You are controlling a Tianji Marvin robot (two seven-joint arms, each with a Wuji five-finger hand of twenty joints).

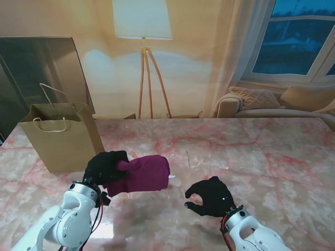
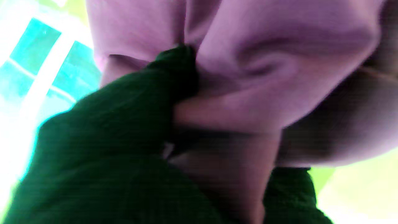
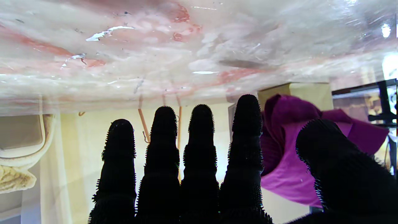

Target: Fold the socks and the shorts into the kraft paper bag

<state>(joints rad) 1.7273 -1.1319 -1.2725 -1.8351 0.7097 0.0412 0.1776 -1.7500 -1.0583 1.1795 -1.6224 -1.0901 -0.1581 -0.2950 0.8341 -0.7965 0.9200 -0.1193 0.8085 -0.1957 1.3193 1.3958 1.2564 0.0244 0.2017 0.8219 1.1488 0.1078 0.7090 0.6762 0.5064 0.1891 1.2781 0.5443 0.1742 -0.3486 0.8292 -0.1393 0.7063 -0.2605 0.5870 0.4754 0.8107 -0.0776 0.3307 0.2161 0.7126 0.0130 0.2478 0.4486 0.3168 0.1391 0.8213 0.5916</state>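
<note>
1. Left hand point(image 1: 106, 166), in its black knitted glove, is clenched on one end of the folded magenta fabric shorts point(image 1: 142, 175); the left wrist view shows the cloth bunched and pinched between the fingers point(image 2: 174, 77). I judge that it grips the end and not the middle so that the fold stays together.
2. The bundle seems to be carried above the pink-veined marble table point(image 1: 272, 151), with its free end pointing to the right. Whether it touches the table top I cannot tell for sure.
3. The brown kraft paper bag point(image 1: 60, 141) stands upright with its mouth open and one string handle up, the front one hanging down, just beside the left hand and farther from me. This is probably why the left hand does the carrying: it is on the side of the bag.
4. Right hand point(image 1: 209, 196) grasps nothing. Its fingers point(image 3: 202, 149) are apart and slightly curled, and it hovers near the free end of the shorts without touching them. I think it waits aside so that the way to the bag is free.
5. Socks I cannot find in any view; perhaps they are inside the bag or in the bundle.
</note>
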